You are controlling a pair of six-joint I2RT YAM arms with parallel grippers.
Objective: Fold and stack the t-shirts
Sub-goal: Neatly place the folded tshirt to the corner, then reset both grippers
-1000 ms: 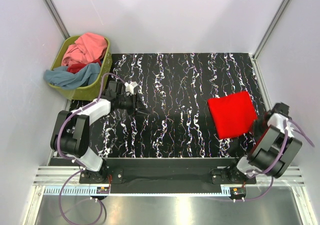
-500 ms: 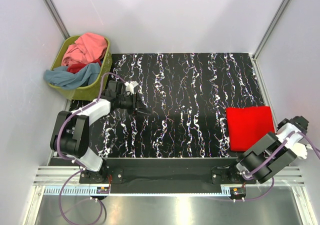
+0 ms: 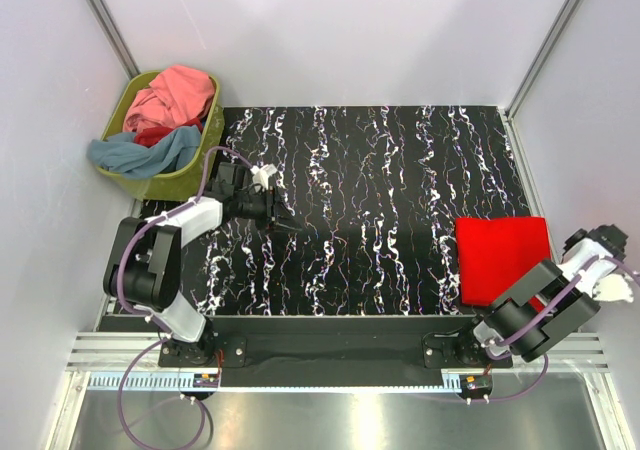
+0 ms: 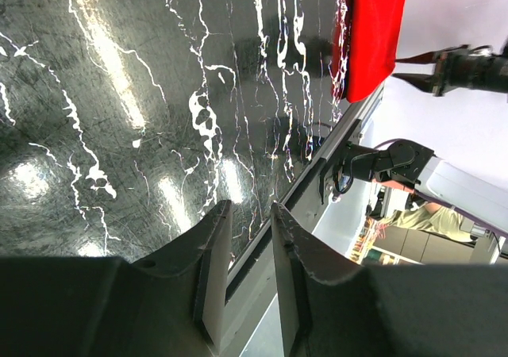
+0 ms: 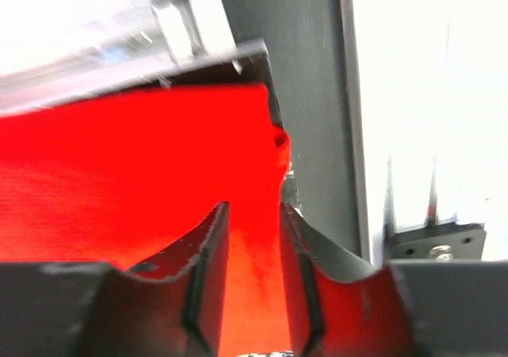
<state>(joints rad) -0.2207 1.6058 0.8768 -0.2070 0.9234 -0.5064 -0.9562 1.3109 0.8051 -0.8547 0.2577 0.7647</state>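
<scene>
1. Where the table (image 3: pixel 380 150) runs out on the right, you've got the bright red shirt (image 3: pixel 503 260) lying flat, folded into a neat rectangle. It sits toward the front, on the black marbled top.
2. Right gripper (image 5: pixel 252 206): it's at that shirt's right side, past the table edge in the top view. Your wrist camera shows the fingers (image 5: pixel 206 254) slightly parted. Red cloth shows flat through the gap beneath them, and nothing looks pinched.
3. Left gripper (image 4: pixel 250 210): it's over bare table on the left half, well apart from the red shirt. The fingers stand a narrow gap apart with nothing between them.
4. Left wrist camera catches the red shirt's edge at the top of its frame, beside the table's front rail.
5. The olive-green basket (image 3: pixel 180 183) sits off the table's far left corner.
6. In the basket, the pink shirt (image 3: pixel 175 95) is bunched on top. The grey-blue shirt (image 3: pixel 140 153) drapes over the near rim. A bit of darker red cloth (image 3: pixel 152 135) shows between them. All three are unfolded.
</scene>
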